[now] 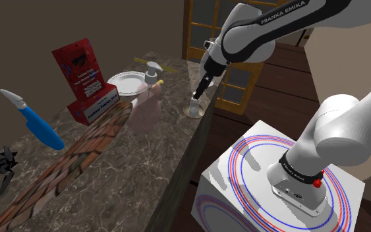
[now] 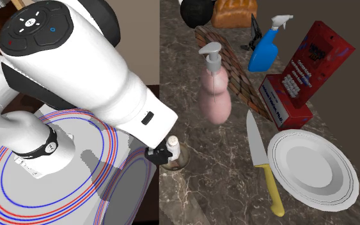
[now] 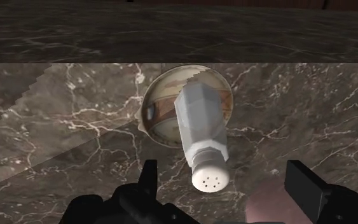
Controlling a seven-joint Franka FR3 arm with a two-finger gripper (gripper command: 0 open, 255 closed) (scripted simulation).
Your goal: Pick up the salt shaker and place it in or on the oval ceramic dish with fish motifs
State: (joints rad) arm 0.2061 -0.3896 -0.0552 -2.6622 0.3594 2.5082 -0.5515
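My gripper (image 3: 224, 173) is nearest, its black fingers (image 3: 304, 186) spread wide, holding nothing. The shaker (image 3: 199, 124) stands upright in the dish (image 3: 148, 109) directly below, its long axis pointing up between the fingers and its cap (image 3: 210, 178) touching neither. It is pale and faceted, the cap round and holed. The dish is a small oval with a cream rim and a brown pattern I can't read, and it sits near the edge of the dark, veined marble counter (image 3: 63, 127). I judge the shaker placed; a straight lift should clear it.
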